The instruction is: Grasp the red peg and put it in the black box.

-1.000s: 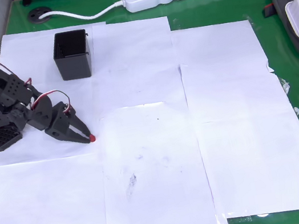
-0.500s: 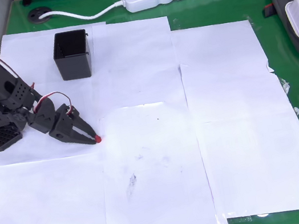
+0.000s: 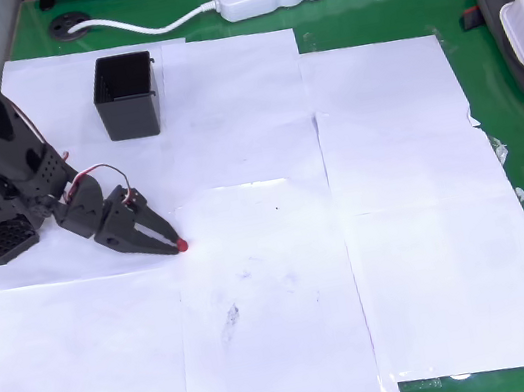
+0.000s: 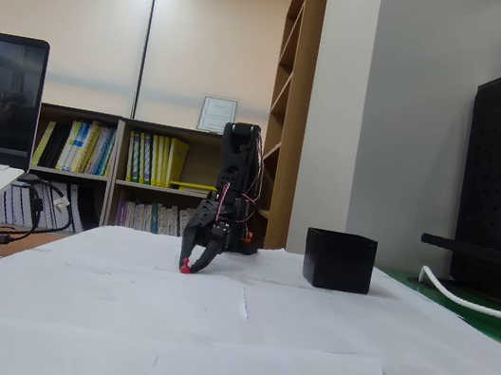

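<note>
The gripper is pinched down tight on the red peg, tips low on the white paper covering the bench. The black box sits well apart, farther back in the overhead view and right of the gripper in the fixed view.

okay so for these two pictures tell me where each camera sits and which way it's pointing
Overhead view: above the table, looking straight down on the white paper sheets; the whole arm shows at left.
Fixed view: low at table height, facing the arm head-on across the paper.
Shared: the gripper, the red peg at its tips, the black box.
</note>
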You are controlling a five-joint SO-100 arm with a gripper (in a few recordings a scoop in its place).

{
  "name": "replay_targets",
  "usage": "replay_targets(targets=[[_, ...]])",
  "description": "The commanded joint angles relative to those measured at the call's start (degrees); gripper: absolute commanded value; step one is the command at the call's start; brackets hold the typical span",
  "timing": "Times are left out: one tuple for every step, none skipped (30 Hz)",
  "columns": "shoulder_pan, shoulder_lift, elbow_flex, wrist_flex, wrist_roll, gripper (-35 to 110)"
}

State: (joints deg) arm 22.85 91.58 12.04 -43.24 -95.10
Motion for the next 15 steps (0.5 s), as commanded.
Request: replay_targets(targets=[[1.2,5.6,3.5,-3.6,-1.0,0],[1.2,6.9,4.0,-5.0,-1.0,0],[1.3,8.1,4.5,-6.1,-1.0,0],[1.3,9.0,4.9,-7.0,-1.0,0],[1.4,9.8,5.2,-7.7,-1.0,0],[1.4,10.2,5.6,-8.0,-1.0,0],[1.4,10.5,6.1,-8.0,-0.8,0],[1.3,10.8,6.4,-8.0,-0.8,0],[1.2,11.2,6.9,-8.0,-0.8,0],[1.1,11.5,7.5,-8.0,-0.6,0],[1.0,11.9,7.9,-8.0,-0.5,0],[0.9,12.3,8.3,-8.0,-0.4,0],[0.8,12.7,8.8,-8.0,-0.4,0],[0.7,13.2,9.3,-8.3,-0.4,0],[0.6,13.9,9.9,-8.6,-0.4,0]])
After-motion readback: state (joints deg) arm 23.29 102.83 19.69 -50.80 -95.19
